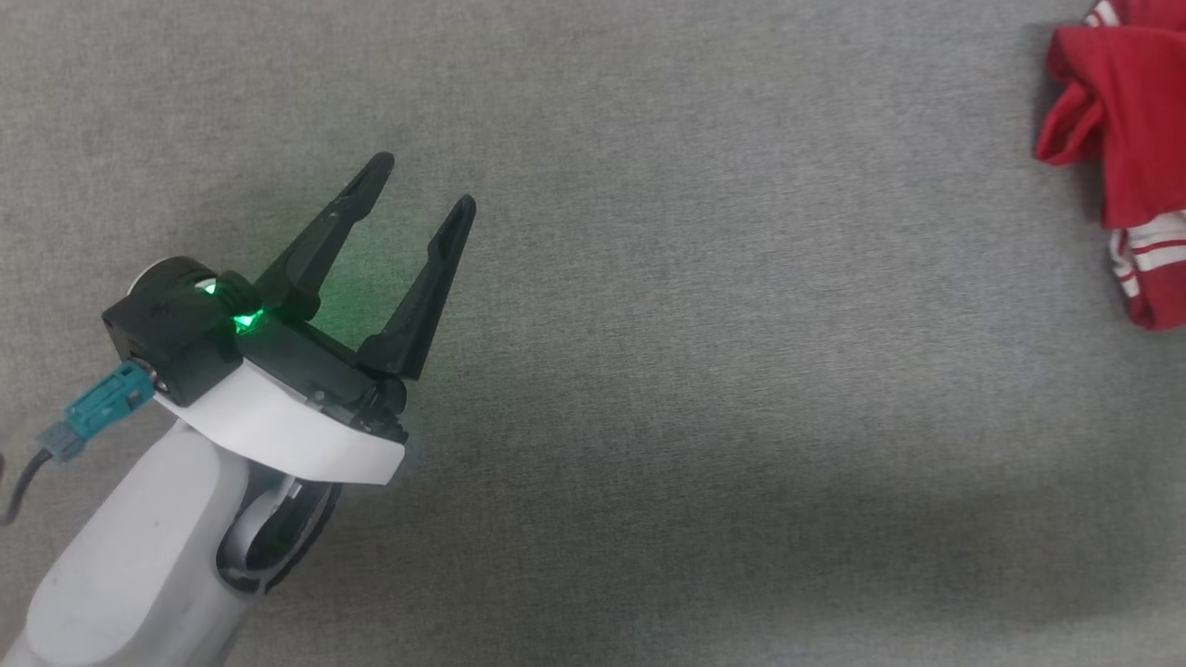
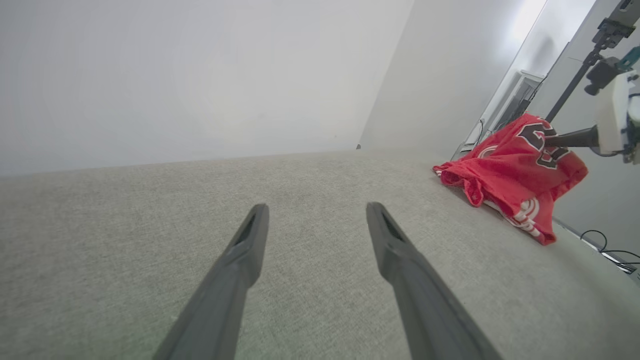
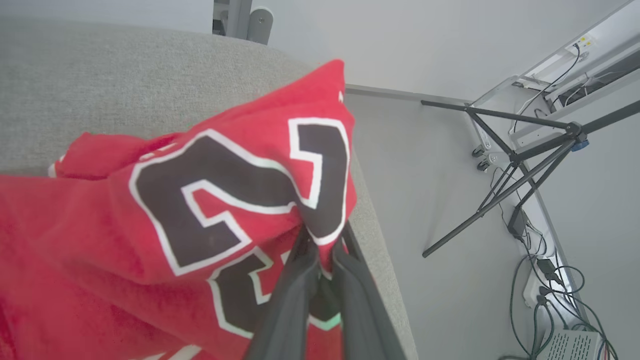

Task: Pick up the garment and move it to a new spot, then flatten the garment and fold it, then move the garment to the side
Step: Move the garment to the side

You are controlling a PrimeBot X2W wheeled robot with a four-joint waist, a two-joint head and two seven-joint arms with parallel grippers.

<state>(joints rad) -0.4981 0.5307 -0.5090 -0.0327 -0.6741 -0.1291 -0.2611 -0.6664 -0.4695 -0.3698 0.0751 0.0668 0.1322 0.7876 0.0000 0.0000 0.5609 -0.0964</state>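
- Right gripper (image 3: 324, 241): fingers pinched together on a fold of the garment (image 3: 150, 225), clamped right at the edge of the dark white-outlined number. Cloth bunches around the fingertips.
- Same grip from the left wrist view: right gripper (image 2: 548, 141) comes in from the right, and its dark finger meets the number face of the garment (image 2: 505, 175).
- Garment is crumpled, not flat. It is drawn up into a peak at the grip, and the lower folds rest on the grey fabric surface (image 2: 150, 240).
- Red-and-white striped trim (image 2: 525, 212) shows at the low end nearest the camera.
- Head view: garment (image 1: 1126, 139) sits at the far right edge, upper corner, cut off by the frame. Striped trim (image 1: 1144, 255) is at its lower part.
- Garment lies near the surface's right-hand edge. In the right wrist view that edge drops away just beside the grip, with floor (image 3: 440, 250) below.
- Left gripper (image 1: 422, 185): jaws spread wide, nothing between them. It is over bare grey surface (image 1: 695, 371), well apart from the garment. Whether the tips touch the surface I cannot tell.
- Green light (image 1: 243, 320) glows at the left gripper's base; teal connector (image 1: 107, 408) with a cable sits at the wrist.
- Left wrist view: left gripper (image 2: 317, 210) fingers point across the surface toward a pale wall (image 2: 200, 75).
- Off the surface, in the right wrist view: black tripod (image 3: 515, 165), cables (image 3: 545, 285) on the floor.
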